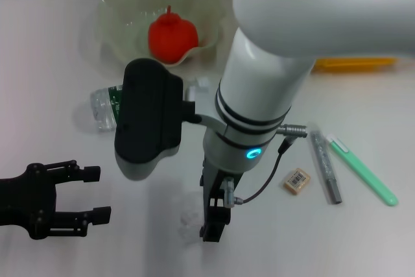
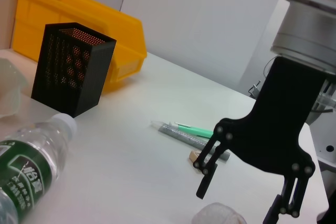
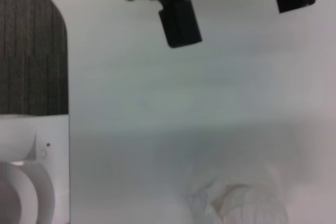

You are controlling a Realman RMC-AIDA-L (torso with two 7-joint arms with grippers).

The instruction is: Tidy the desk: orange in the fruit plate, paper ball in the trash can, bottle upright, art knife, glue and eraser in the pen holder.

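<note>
The orange [image 1: 172, 37] lies in the pale green fruit plate [image 1: 117, 11] at the back. The bottle [image 1: 107, 105] [image 2: 29, 169] lies on its side, partly hidden behind my right arm. The paper ball [image 1: 188, 215] [image 3: 236, 203] [image 2: 220, 214] sits on the table just under my right gripper [image 1: 213, 228] [image 3: 236, 9] [image 2: 239, 203], which is open and apart from it. To the right lie the eraser [image 1: 297, 180], grey glue [image 1: 326, 167] and green art knife [image 1: 363, 170]. In the left wrist view the pen holder [image 2: 71, 69] stands before the yellow trash can [image 2: 79, 24]. My left gripper [image 1: 97, 192] is open, empty, front left.
My right arm's white body fills the middle of the head view and hides the pen holder and most of the trash can [image 1: 353, 63]. The table top is white, with a wall behind the plate.
</note>
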